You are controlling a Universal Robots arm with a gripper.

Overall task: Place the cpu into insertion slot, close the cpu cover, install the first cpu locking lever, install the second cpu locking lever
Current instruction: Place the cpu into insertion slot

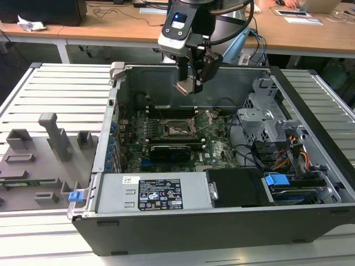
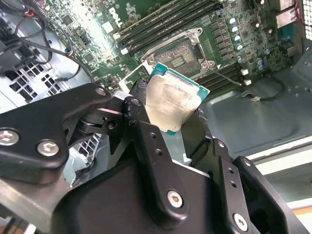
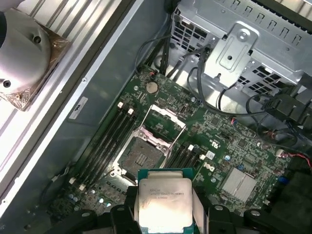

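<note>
One cpu (image 3: 163,202), silvery-grey metal top on a green edge, is clamped at opposite edges between the two black fingers (image 2: 140,92) of the gripper (image 1: 189,84), whose jaws stand closed to the chip's width. In the exterior view it hangs tilted in the air inside the open computer case (image 1: 310,105), near the back wall, above the green motherboard (image 1: 222,148) and well clear of it. One insertion slot (image 3: 141,157), square and metal-rimmed, lies below with its dark pin field bare; the chip does not touch it. One cpu cover (image 3: 165,123), a thin silvery frame with a square window, stands swung up beside the slot. A thin wire rod (image 2: 225,76) next to the socket is possibly a released locking lever. Several long black memory slots (image 2: 168,19) flank the socket on both sides. One black expansion card (image 1: 171,149) lies across the board nearer the power supply (image 1: 150,194).
</note>
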